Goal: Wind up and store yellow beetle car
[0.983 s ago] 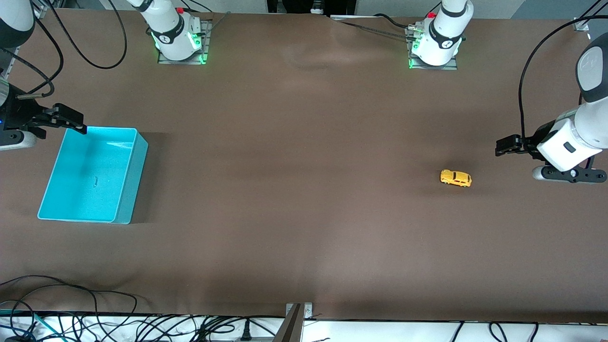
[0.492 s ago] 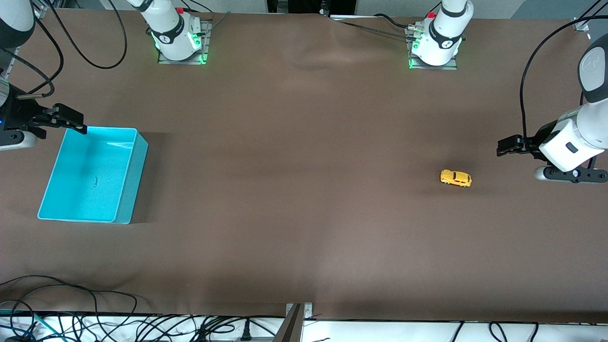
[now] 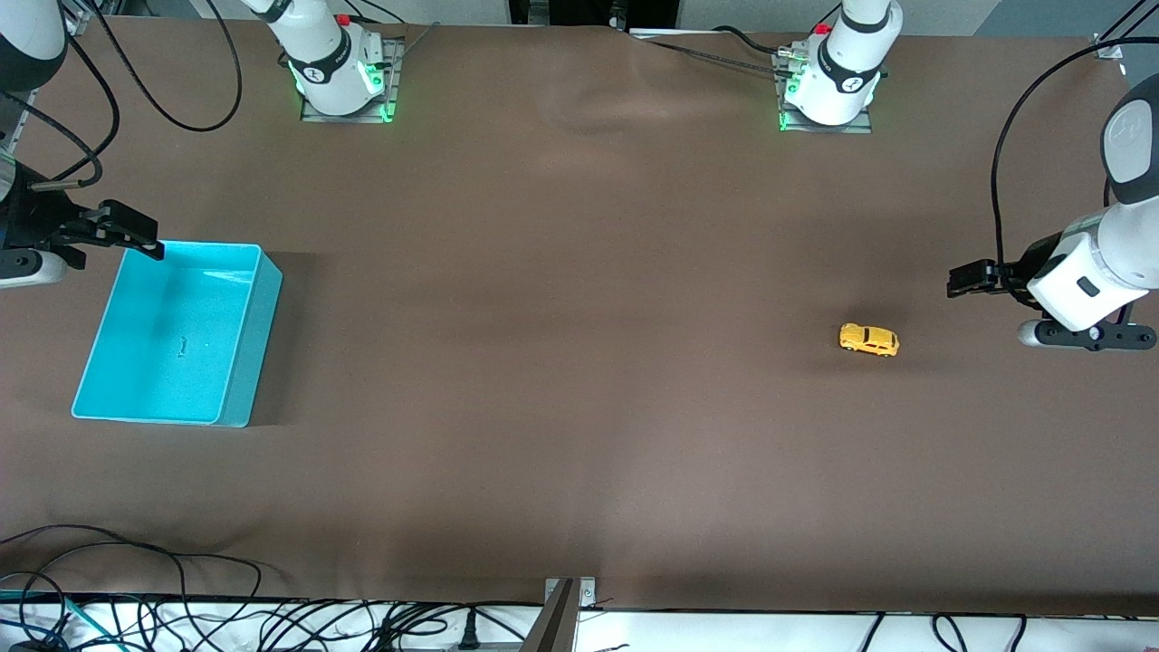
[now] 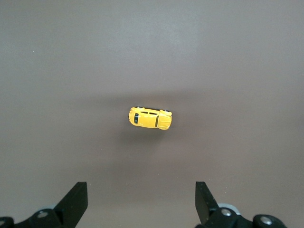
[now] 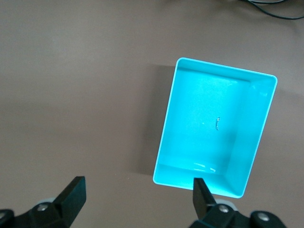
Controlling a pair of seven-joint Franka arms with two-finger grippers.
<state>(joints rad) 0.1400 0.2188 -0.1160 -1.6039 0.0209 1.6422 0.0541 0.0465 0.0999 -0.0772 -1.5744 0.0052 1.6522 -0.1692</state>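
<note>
The yellow beetle car stands on its wheels on the brown table toward the left arm's end; it also shows in the left wrist view. My left gripper is open and empty, up in the air over bare table beside the car. The cyan bin sits toward the right arm's end, with only a small dark speck on its floor; it shows in the right wrist view. My right gripper is open and empty, over the bin's rim corner.
The brown table cover is bare between the car and the bin. Both arm bases stand along the table's edge farthest from the front camera. Loose cables lie past the table's near edge.
My left gripper has shifted slightly outward toward the table's end. The car, the bin and the right arm have hardly moved.
</note>
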